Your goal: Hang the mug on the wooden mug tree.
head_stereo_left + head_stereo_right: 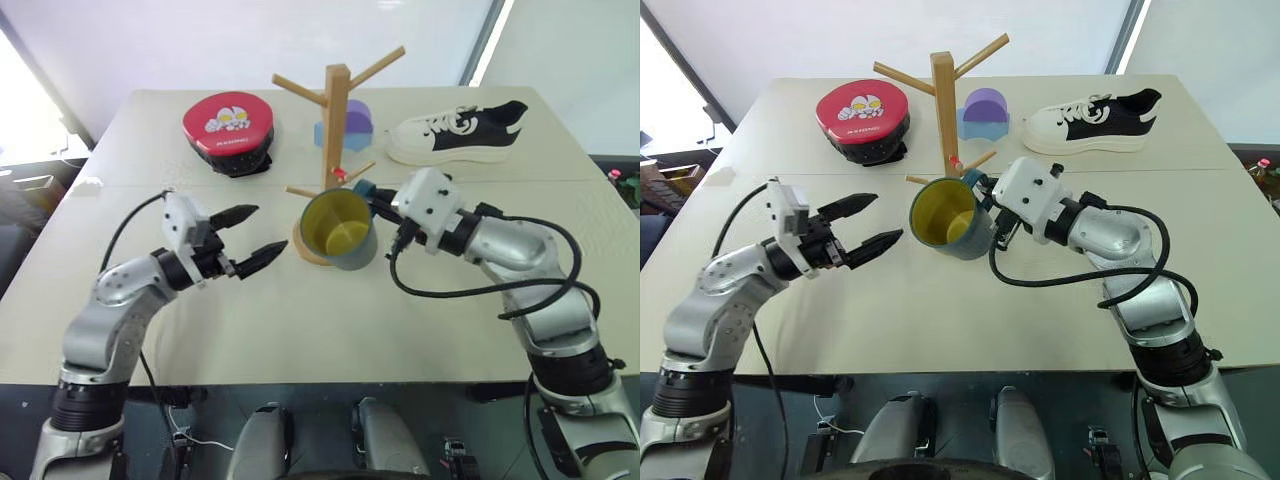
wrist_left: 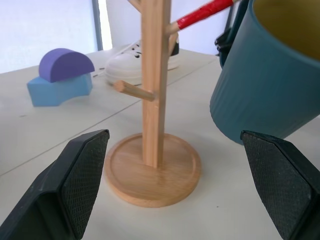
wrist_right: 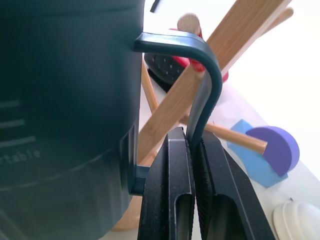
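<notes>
One mug, yellow inside and empty, hangs from the right gripper.

We see our right gripper clamped on the handle of the mug, holding it tilted just before the wooden mug tree, while our left gripper hangs spread nearby
</notes>
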